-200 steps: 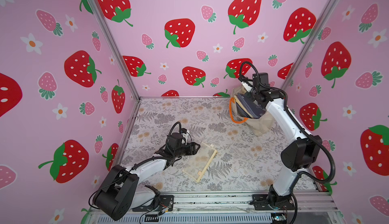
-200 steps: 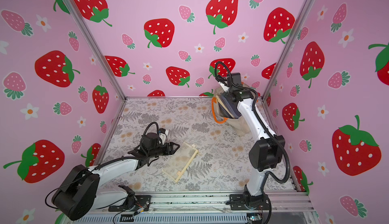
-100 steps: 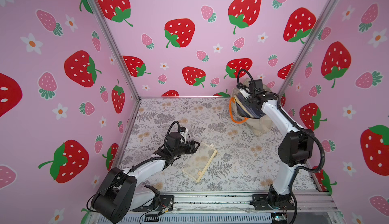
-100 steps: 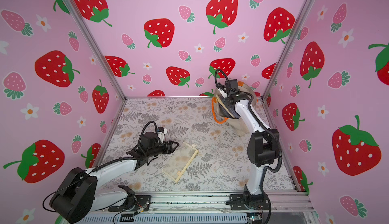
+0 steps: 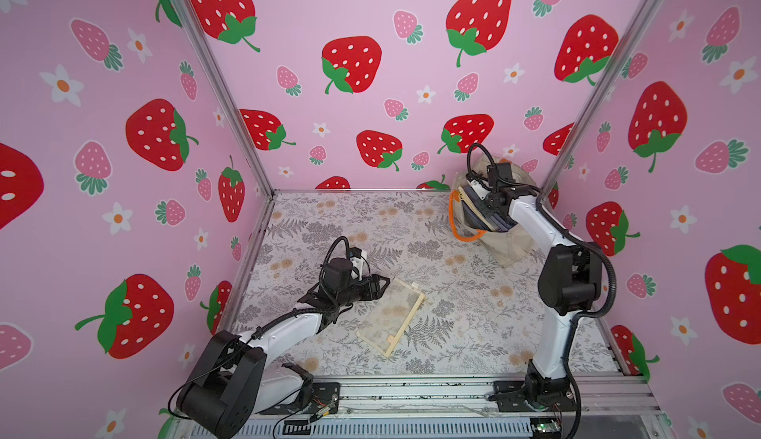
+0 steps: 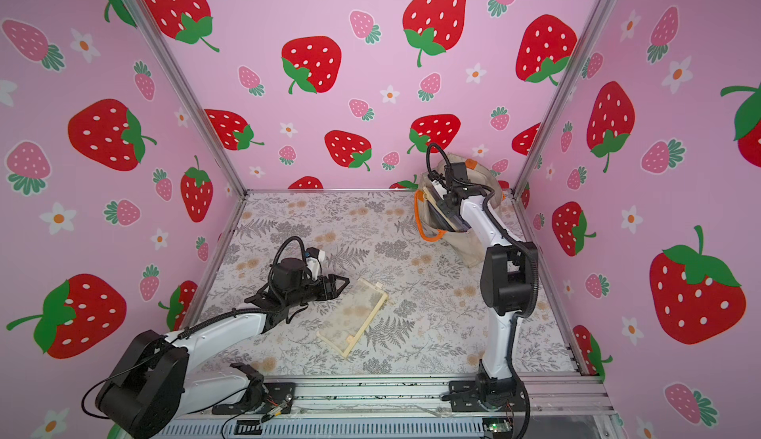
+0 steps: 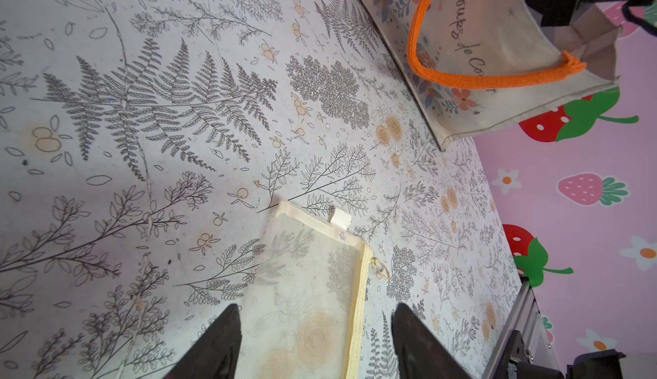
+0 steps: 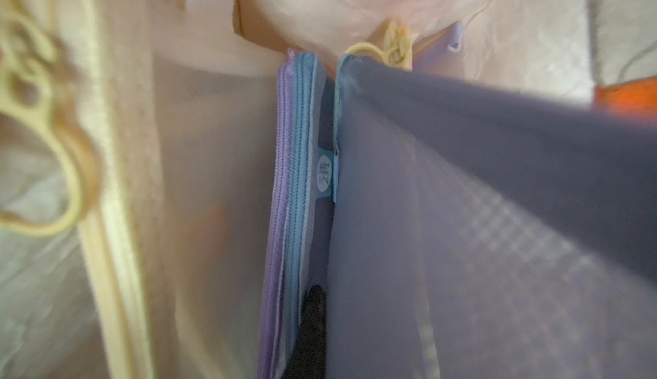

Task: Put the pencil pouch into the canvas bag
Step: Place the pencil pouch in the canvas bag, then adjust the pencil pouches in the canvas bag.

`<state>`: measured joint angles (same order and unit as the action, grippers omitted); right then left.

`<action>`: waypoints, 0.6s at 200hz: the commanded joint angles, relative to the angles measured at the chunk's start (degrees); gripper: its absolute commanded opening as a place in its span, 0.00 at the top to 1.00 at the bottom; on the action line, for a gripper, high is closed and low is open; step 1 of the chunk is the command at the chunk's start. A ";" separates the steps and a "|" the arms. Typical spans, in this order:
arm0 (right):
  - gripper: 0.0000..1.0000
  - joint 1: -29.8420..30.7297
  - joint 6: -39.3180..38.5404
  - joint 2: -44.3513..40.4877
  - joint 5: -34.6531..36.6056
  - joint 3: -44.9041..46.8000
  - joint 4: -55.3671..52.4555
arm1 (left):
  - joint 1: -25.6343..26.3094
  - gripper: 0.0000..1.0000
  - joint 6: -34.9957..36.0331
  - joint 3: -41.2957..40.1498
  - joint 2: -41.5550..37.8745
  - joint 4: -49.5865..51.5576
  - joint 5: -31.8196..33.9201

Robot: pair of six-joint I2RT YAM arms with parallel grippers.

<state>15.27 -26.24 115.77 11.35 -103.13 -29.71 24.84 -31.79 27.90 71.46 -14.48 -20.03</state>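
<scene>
A clear mesh pencil pouch [image 5: 391, 317] [image 6: 352, 319] [image 7: 305, 288] with yellow trim lies flat on the floral mat. My left gripper [image 5: 383, 286] [image 6: 345, 284] [image 7: 316, 309] hovers open over one end of it, a finger on each side. The cream canvas bag [image 5: 510, 243] [image 6: 469, 247] [image 7: 497, 85] with orange handles stands at the back right corner. My right gripper [image 5: 478, 209] [image 6: 442, 210] reaches down into its mouth, shut on a blue-grey pencil pouch [image 8: 462, 252]. One dark finger [image 8: 313, 324] shows beside that pouch; the other is hidden behind it.
Inside the bag stand a purple-and-blue zipped pouch [image 8: 291, 181] and a yellow-trimmed one [image 8: 106, 217] with a ring pull. Pink strawberry walls close in the back and both sides. A metal rail [image 5: 412, 391] runs along the front edge.
My right arm has lowered, carrying the dark pouch from above the bag's mouth down into it. The left arm has hardly moved.
</scene>
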 commanded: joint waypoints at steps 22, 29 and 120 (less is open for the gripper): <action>0.98 -0.67 1.83 2.53 -2.20 -4.42 -3.65 | -0.66 0.31 0.13 -0.19 -0.26 -1.52 -0.74; 0.92 -0.63 2.14 2.16 -2.36 -4.38 -3.77 | -0.69 0.31 0.17 -0.21 -0.24 -1.45 -0.78; 1.00 -0.68 8.48 -6.91 -6.56 4.49 1.99 | -0.91 0.31 -0.21 -0.39 0.57 -2.36 -1.46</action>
<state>14.98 -19.92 112.29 6.81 -99.61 -29.50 24.21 -31.92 27.68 71.75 -15.22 -20.23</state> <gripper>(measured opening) 0.079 0.694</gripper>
